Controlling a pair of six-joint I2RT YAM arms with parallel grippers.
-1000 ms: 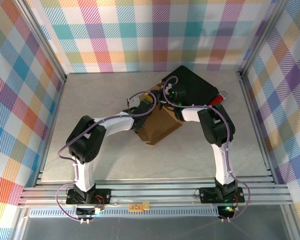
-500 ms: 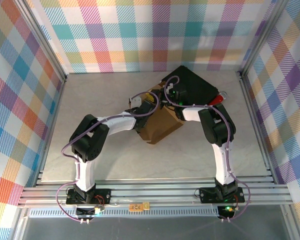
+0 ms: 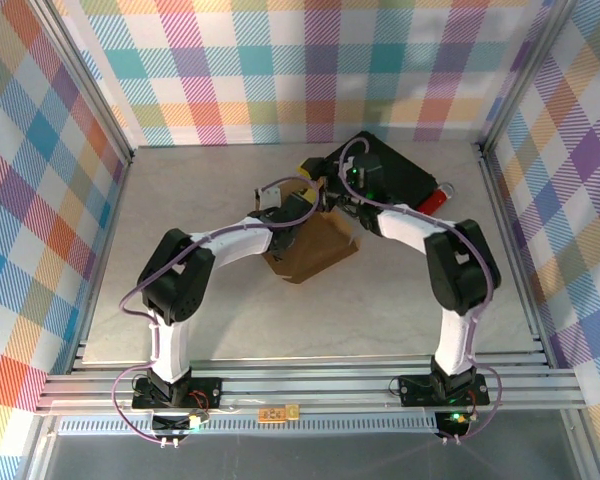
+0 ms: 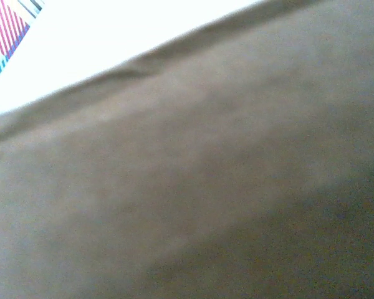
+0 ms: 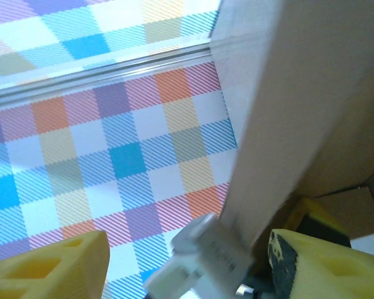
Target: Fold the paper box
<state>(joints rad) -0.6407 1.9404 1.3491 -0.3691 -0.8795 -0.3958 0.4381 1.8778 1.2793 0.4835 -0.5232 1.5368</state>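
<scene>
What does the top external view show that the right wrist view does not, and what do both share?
Top external: the left arm and right arm reaching over the table to the paper box, with the black case behind it. Right wrist: the right pincer close up, its yellow fingers wide apart, a panel of the box standing between them. Both: the brown paper box and the plaid wall.

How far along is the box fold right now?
Midway, I'd say. Done: the paper box looks partly raised, not a flat sheet. In hand: both the left gripper and right gripper are at its far edge by the black case; the right wrist view shows a panel between open fingers. To do: no closed box yet; remaining flaps can't be counted.
</scene>
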